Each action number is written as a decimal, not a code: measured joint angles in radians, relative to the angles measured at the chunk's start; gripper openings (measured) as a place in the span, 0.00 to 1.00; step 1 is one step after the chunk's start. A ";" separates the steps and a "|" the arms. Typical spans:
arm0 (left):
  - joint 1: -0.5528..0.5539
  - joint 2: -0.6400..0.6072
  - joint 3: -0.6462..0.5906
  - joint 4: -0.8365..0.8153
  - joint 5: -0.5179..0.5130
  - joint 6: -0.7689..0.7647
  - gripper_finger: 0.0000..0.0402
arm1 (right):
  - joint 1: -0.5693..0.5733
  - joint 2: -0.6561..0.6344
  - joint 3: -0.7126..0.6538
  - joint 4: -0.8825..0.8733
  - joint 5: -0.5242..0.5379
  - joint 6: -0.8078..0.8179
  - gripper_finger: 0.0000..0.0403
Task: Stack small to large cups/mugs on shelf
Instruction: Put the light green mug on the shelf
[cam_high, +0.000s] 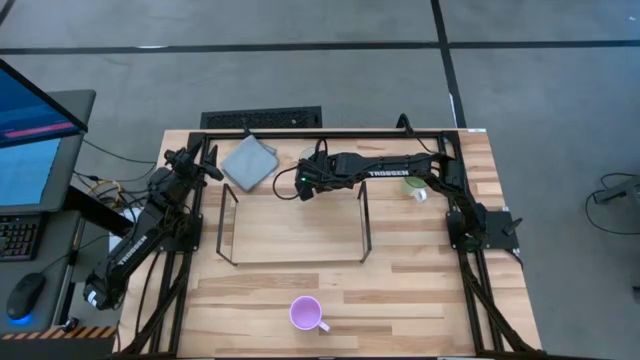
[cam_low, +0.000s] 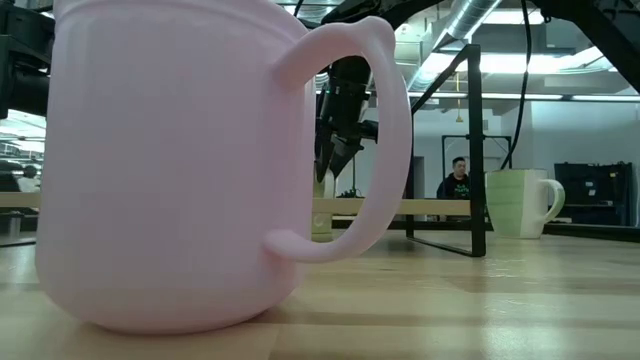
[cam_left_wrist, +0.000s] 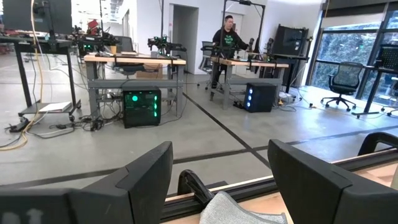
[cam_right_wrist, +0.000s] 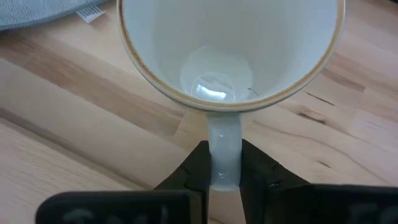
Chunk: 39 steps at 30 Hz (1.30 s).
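A pale wooden worktop (cam_high: 420, 290) stands on grey concrete floor. Upper centre, the right end effector (cam_right_wrist: 222, 163) pinches the cream mug (cam_right_wrist: 227, 50) by its handle, mouth up. The left end effector (cam_left_wrist: 221, 174) gapes wide at upper left.

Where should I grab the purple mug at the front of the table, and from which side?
Take the purple mug by its handle, which sticks out toward the table's right, so the right side suits. It stands upright, mouth up, alone on bare wood, so a grip over the rim from above should also work. The right gripper is shut on the cream mug by its handle; the left gripper waits open by the grey cloth.
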 joint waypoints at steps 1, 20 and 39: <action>0.000 0.000 0.000 0.000 0.000 0.000 0.63 | 0.000 0.000 0.000 0.000 0.000 0.002 0.17; 0.000 0.000 0.000 0.000 0.000 0.000 0.63 | 0.001 -0.007 0.097 -0.013 0.031 0.031 0.17; 0.000 0.000 0.000 0.000 0.000 0.000 0.63 | 0.155 -0.008 0.356 -0.359 0.104 0.229 0.17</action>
